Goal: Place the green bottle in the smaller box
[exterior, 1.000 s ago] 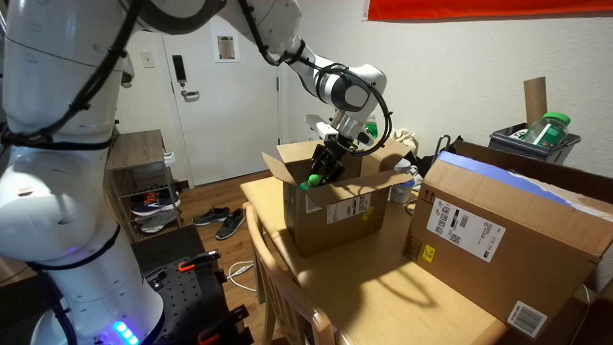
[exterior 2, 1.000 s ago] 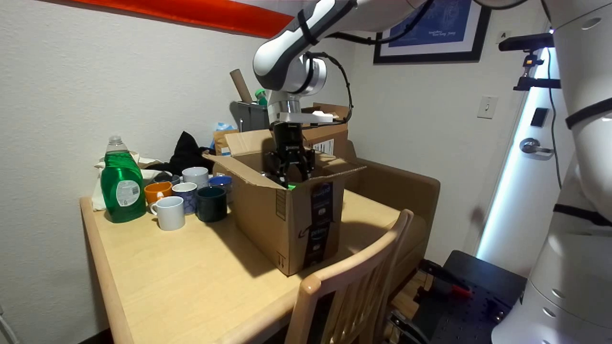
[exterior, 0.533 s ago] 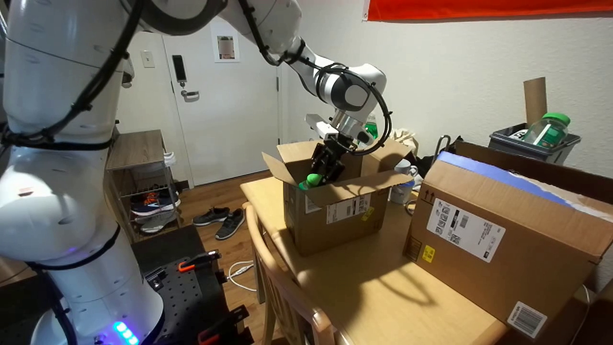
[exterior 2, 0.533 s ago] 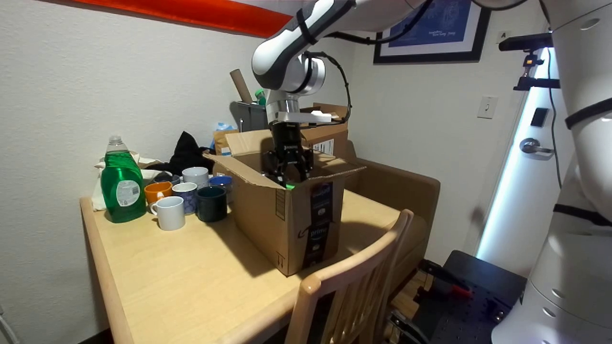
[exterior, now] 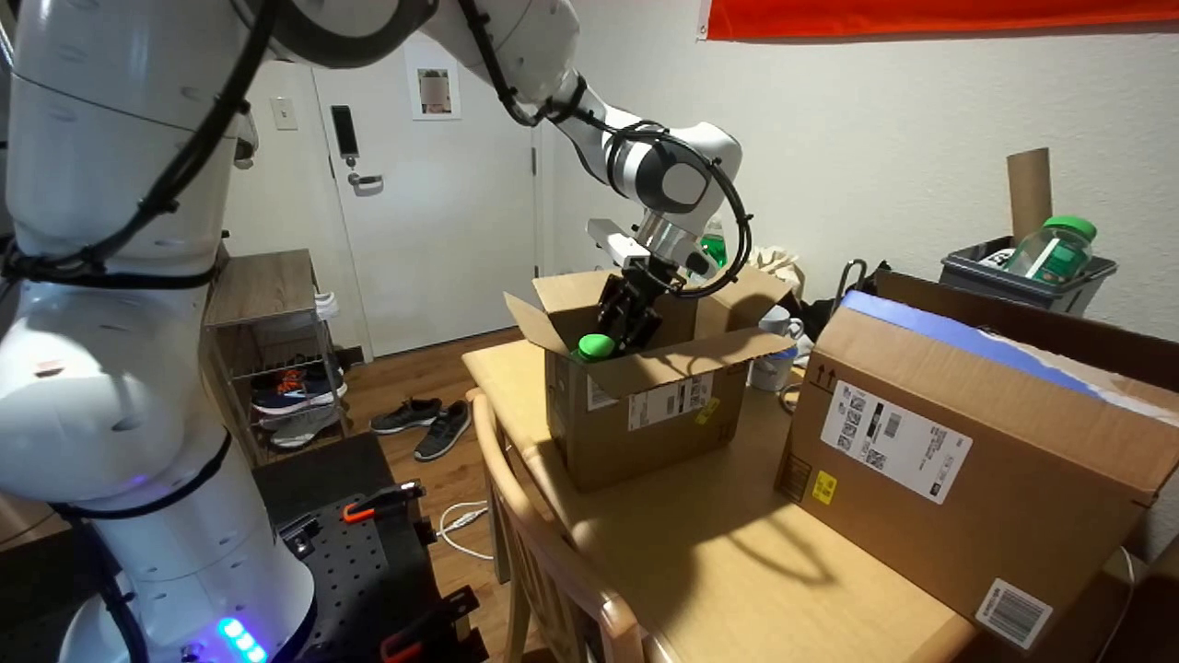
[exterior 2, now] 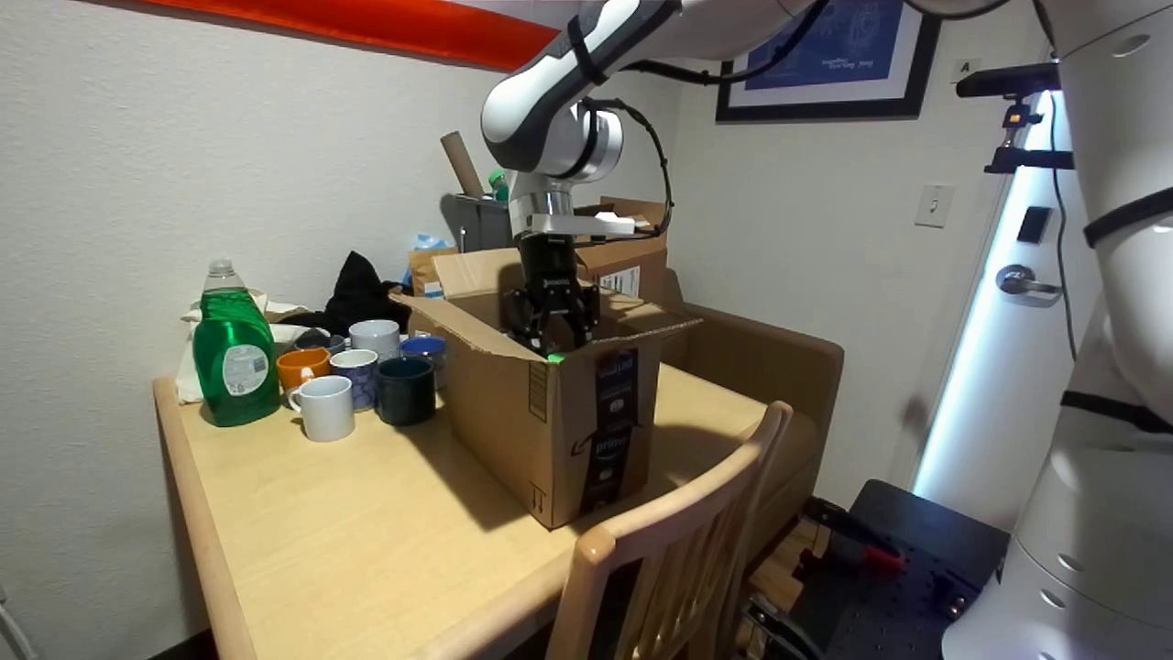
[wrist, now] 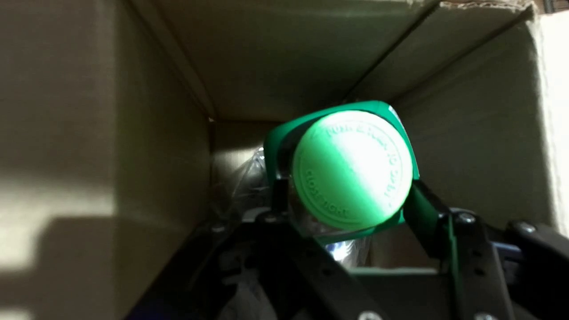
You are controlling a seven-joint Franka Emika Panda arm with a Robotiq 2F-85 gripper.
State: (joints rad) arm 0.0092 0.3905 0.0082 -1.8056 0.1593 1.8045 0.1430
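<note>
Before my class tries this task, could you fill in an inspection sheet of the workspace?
Surface: pale table, bearing the smaller box.
Job's things: green bottle inside the smaller box, cap on.
Clutter: mugs and a green-liquid bottle on the table; larger box nearby.
Gripper: in the smaller box, jaws either side of the cap; clamped or not, cannot tell.
Cables: black cable strapped along the arm; white cord on the floor.
Surroundings: chair by the table, shoes on the floor.
People: nothing seen.

Looks like a home, judging in an exterior view by shoe rack (exterior: 262, 285) and loose shoes (exterior: 443, 432) left of centre and mugs (exterior: 770, 372) right of it.
</note>
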